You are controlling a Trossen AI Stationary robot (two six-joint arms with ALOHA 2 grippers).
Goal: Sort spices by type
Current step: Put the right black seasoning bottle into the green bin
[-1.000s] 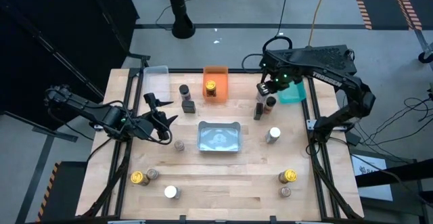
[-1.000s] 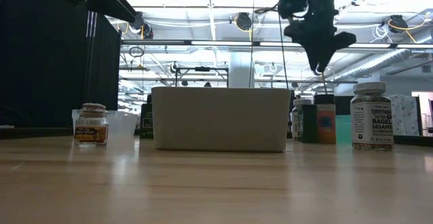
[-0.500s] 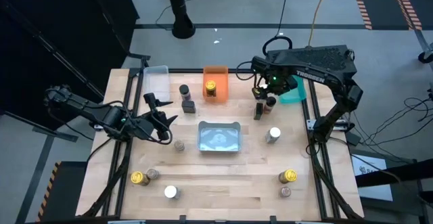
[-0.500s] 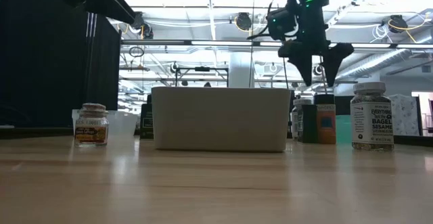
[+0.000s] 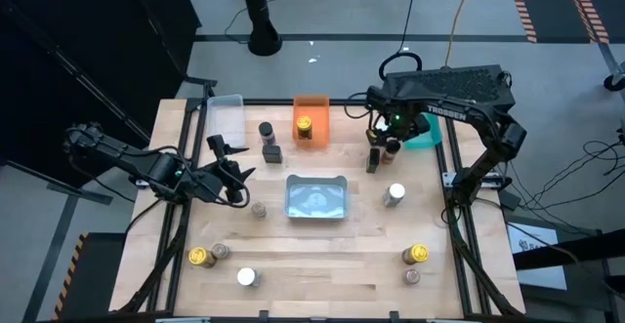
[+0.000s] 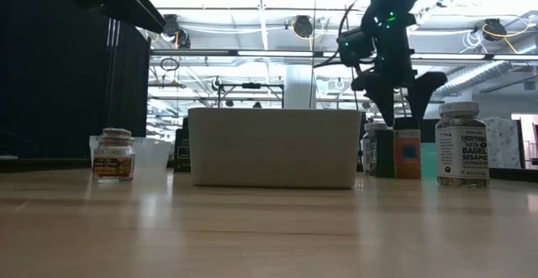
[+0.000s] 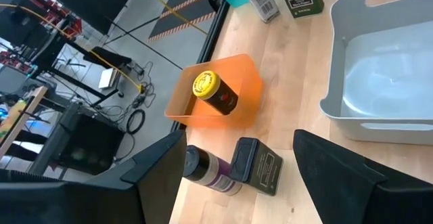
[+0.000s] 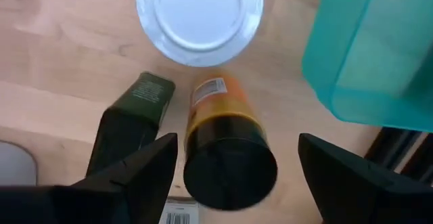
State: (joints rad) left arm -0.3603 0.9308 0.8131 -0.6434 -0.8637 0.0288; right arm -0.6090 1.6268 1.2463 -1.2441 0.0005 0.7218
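Overall, the light wooden table carries four bins and a scatter of small spice jars. At centre sits the grey rectangular plastic bin, seen in the low view as a pale box. Along the far edge stand the orange plastic bin, the clear plastic bin and, at the right, the teal plastic bin.

Both arms are dark. The right gripper hangs directly over the orange-labelled jar with a black lid, just beside the teal bin; its fingers are spread wide, one on each side of the jar and not touching it. A dark green rectangular tin stands touching-close beside that jar, and a white-lidded jar stands near both. The left gripper waits over the table's left side, fingers spread, holding nothing.

Inside the orange bin lies one yellow-lidded jar. Just beside that bin stand a dark square tin and a black-lidded jar with a purple label. Near the grey bin's left corner stands a brown-lidded jar. Along the near edge stand a gold-lidded jar, a second white-lidded jar and a second gold-lidded jar.
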